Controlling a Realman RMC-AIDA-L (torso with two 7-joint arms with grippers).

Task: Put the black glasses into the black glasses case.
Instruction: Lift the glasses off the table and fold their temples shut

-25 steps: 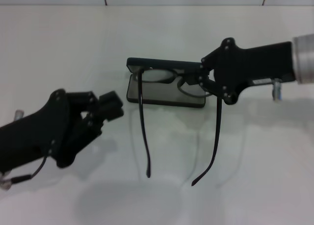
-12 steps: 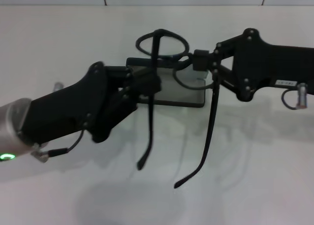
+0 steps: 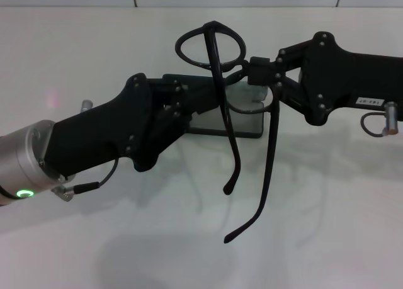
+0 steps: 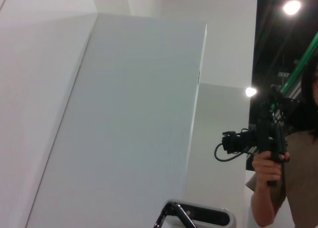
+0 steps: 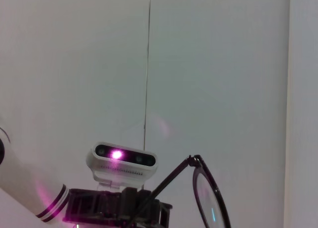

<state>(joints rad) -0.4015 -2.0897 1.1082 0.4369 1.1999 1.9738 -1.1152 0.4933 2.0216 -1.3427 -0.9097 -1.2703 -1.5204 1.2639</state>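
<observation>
The table [image 3: 327, 226] is white and fills the head view. Across it from the left comes the left arm [image 3: 107, 138], big and black, reaching toward the middle; from the right comes the right arm [image 3: 343, 75], stretched leftward at the far side.

The left gripper [image 3: 204, 97] sits right at the near-left temple of the glasses [image 3: 211, 46], its fingers closed up against that arm of the frame, though whether they truly pinch it cannot be told. The right gripper [image 3: 252, 75] is clamped on the frame's front near the bridge, pressed together on it, and it holds the glasses up in the air.

The glasses hang above the case [image 3: 242, 122], between the two grippers. Their front faces far and tips upward, one oval lens ring standing clear above the left gripper. The long axis of the temples runs from far to near: both slender arms sweep down toward the near side, the left one shorter in view, the right one trailing lower, their curved tips hanging free over the table.

The case lies flat on the table under and just beyond the grippers, long axis left to right, mostly hidden by the arms. In the right wrist view a lens [image 5: 211, 203] and a temple show beside a camera unit [image 5: 121, 161].
</observation>
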